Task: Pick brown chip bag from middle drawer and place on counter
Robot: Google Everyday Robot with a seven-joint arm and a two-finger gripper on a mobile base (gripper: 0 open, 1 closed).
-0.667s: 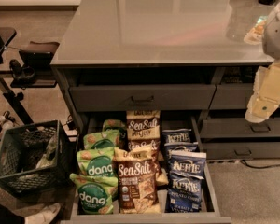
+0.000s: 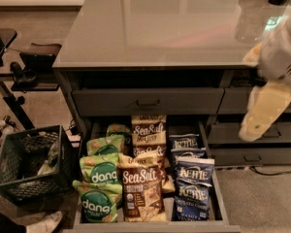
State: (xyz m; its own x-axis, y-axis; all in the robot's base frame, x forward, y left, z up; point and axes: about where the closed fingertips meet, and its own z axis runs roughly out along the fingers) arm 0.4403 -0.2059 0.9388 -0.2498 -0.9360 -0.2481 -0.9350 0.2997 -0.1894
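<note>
Hanging right of the counter (image 2: 160, 28), tool (image 2: 262, 113), grip unclear; brown chip bag (image 2: 140, 191) flanked by green bags (image 2: 102, 174) and blue bags (image 2: 194, 178).

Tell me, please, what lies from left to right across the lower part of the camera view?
Dark crate → then, inside the middle drawer, green dang bags → brown chip bag → blue Kettle bags → gripper, raised at the far right.
</note>
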